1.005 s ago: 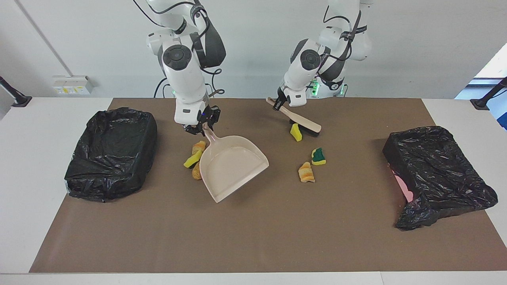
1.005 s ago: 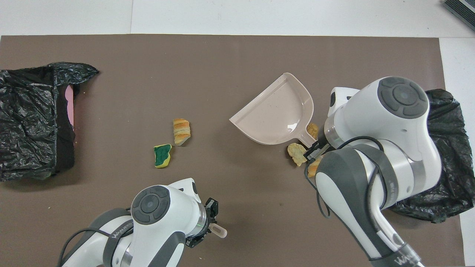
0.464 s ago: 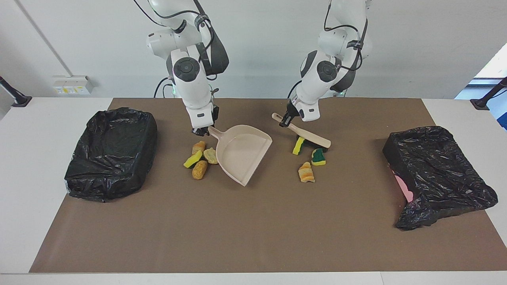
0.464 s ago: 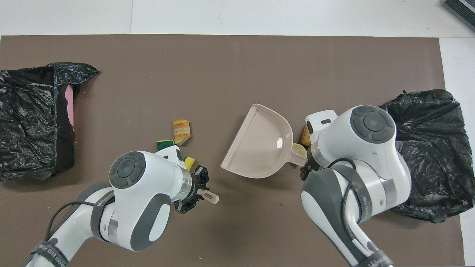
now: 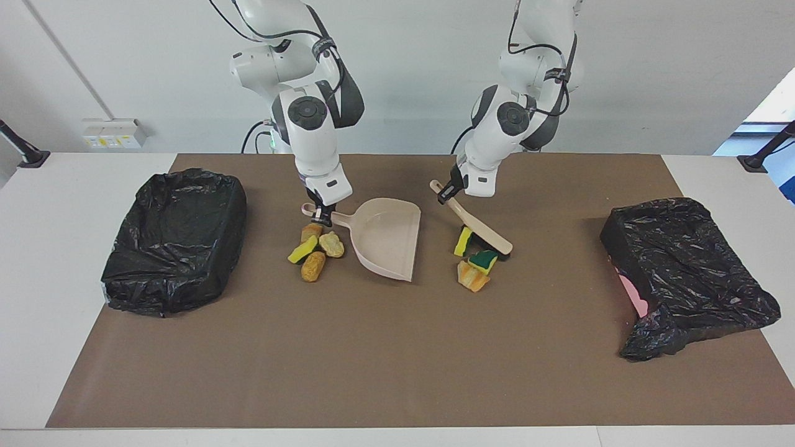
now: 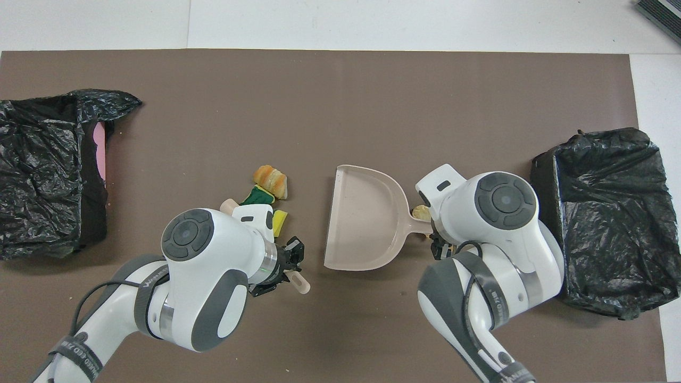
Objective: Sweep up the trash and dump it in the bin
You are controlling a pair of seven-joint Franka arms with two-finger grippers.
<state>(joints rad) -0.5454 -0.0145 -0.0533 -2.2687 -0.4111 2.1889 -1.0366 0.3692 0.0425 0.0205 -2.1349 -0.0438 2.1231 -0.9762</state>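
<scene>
The right tool (image 5: 322, 214) is closed on the handle of the beige plastic dustpan (image 5: 386, 238), which is held just above the brown mat (image 5: 397, 360) over the white desk (image 5: 62, 261); its open mouth faces the left arm's end of the desk. The left tool (image 5: 443, 194) grips the handle end of the beige hand brush (image 5: 478, 225), which slants down so that its dark bristle head is against the mat.

The trash lies in two clusters, both a little farther from the robots than the tools. One sits just beside the dustpan's handle, toward the right arm's end: an orange-tan foam chunk (image 5: 311, 232), a pale yellow chunk (image 5: 331, 244), a yellow-green sponge piece (image 5: 302, 251) and a tan cylindrical foam piece (image 5: 313, 266), packed close together and outside the pan. The other sits at the brush head: a yellow sponge sliver (image 5: 462, 241) against the bristles, a green-and-yellow sponge (image 5: 482, 260) just under the brush tip, and an orange striped foam chunk (image 5: 471, 277) touching it. A strip of bare mat separates this cluster from the dustpan's mouth.

A bin lined with black plastic (image 5: 175, 239) stands at the right arm's end of the desk. Another black-bagged bin (image 5: 686, 273), with pink showing at one edge, stands at the left arm's end.
</scene>
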